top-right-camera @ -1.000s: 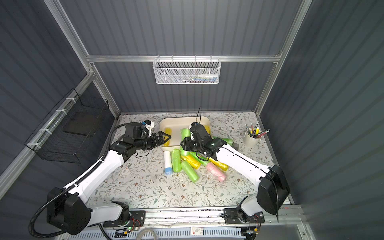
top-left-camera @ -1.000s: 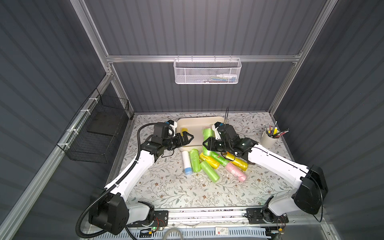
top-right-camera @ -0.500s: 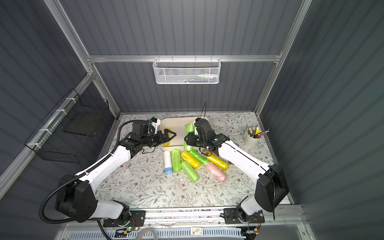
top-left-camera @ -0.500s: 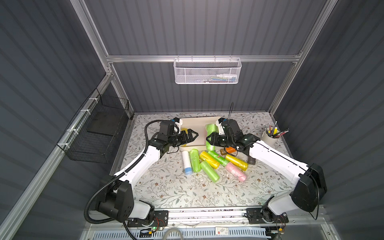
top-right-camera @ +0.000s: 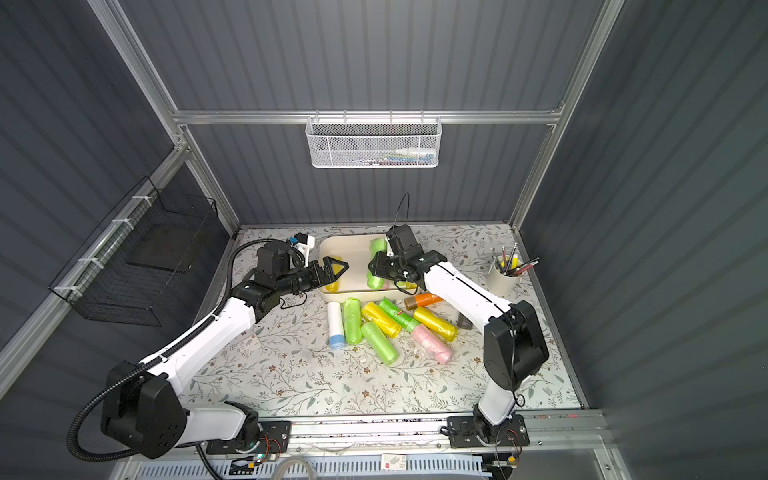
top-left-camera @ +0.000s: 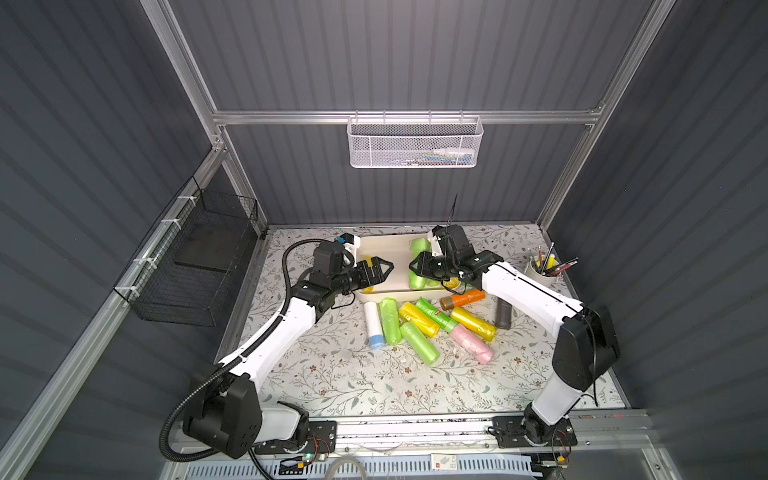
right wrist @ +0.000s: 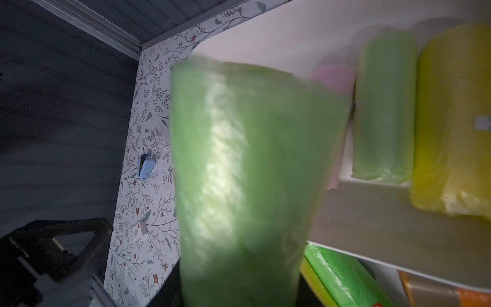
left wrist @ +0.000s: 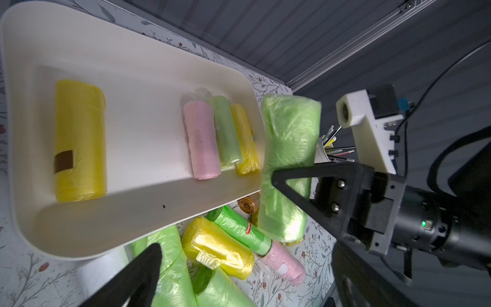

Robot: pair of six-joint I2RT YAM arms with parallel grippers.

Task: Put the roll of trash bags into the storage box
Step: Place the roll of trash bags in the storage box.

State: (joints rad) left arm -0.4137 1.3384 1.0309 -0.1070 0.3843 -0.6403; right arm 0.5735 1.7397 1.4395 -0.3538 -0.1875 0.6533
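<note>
Dark grey ribbed panels close the space at the back and on both sides, held in a frame of pale aluminium rails. A white mesh basket hangs from the horizontal rail on the back wall (a few items lie in it, too small to tell). A black wire basket is fixed along the left wall. The tabletop has a pale cover printed with leafy sprigs, lit brighter than the walls

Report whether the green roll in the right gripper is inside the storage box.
Not inside. The right gripper, jaws shut on the green roll, holds it in the air above the storage box, not resting in it.
</note>
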